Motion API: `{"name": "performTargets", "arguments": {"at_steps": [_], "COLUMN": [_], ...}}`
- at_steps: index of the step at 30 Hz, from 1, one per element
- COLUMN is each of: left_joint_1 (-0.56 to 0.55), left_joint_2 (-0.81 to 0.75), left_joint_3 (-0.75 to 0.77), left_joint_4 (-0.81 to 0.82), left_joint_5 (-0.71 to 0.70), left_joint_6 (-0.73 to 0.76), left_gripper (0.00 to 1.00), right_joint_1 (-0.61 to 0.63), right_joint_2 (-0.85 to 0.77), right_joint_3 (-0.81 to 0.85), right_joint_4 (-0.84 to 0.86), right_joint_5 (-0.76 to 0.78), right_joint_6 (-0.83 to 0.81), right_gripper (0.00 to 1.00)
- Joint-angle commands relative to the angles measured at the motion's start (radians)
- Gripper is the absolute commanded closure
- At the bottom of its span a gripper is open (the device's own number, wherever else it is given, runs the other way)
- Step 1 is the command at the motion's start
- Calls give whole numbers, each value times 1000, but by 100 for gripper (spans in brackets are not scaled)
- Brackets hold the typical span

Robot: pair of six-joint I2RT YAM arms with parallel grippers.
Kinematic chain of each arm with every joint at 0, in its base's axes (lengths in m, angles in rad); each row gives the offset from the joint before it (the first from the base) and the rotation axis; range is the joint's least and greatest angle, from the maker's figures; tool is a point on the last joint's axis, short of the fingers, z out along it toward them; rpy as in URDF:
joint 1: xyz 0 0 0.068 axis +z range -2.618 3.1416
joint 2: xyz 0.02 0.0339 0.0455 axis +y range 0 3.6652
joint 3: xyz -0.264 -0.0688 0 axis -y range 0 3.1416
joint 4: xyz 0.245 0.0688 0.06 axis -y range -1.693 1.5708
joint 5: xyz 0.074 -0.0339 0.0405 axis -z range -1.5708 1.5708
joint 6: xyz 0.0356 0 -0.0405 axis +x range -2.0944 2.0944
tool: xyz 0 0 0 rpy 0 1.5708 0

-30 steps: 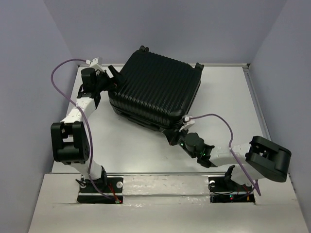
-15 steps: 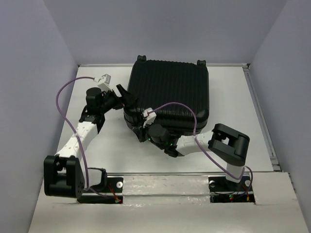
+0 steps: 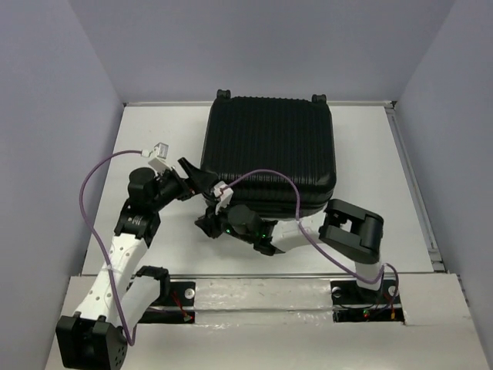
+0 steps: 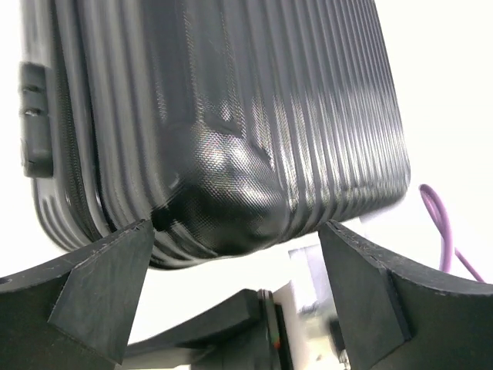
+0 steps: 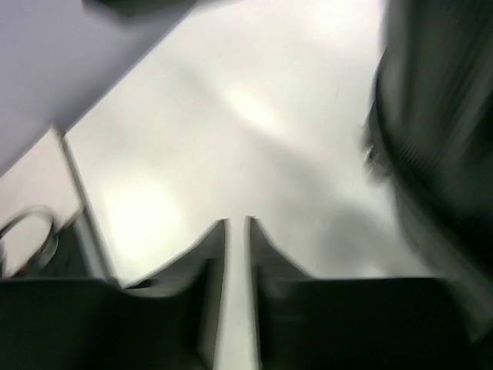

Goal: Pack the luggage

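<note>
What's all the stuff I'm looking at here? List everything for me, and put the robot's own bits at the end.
luggage: one, black, ribbed hard shell, closed, lying flat toward the far middle of the table, small wheels at its far edge.
table: one, white, enclosed by pale lilac walls.
cables: two, purple, one looping along each arm.
left hand: one, black, fingers spread wide open, pointed at the suitcase's near left corner, holding nothing.
right hand: one, black, fingers nearly together with a thin slit between, nothing in them, just off the suitcase's near left corner.
arms: two, white and black, bases at the near edge.
</note>
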Motion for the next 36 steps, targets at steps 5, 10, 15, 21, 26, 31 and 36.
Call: {"name": "performTargets", "arguments": {"at_steps": [5,10,15,21,26,31,36], "left_joint_1": [-50,-49,-50,-62,-111,-287,-485], "left_joint_2": [-4,43,100,170,224,226,175], "left_joint_3": [211,271,302,288,253,185,116], "left_joint_4": [-236,-261,-289,-246,-161,-95,-22], "left_joint_5": [-132,-185,-218,-179,-90,-91,-163], "left_joint_6": [195,272,338,352,307,251,166], "left_gripper": [1,1,1,1,1,1,1], "right_joint_1": [44,-46,-560,-978,-1002,-1002,-958], "right_joint_2": [-587,-882,-1039,-837,-596,-419,-190], "right_joint_3": [-279,-215,-141,18,145,241,394], "right_joint_4": [-473,-882,-974,-998,-978,-925,-894], "right_joint_5": [26,257,183,-109,-356,-666,-888], "right_joint_6": [103,25,-59,-72,-75,-44,-35], "right_gripper": [15,0,0,0,0,2,8]}}
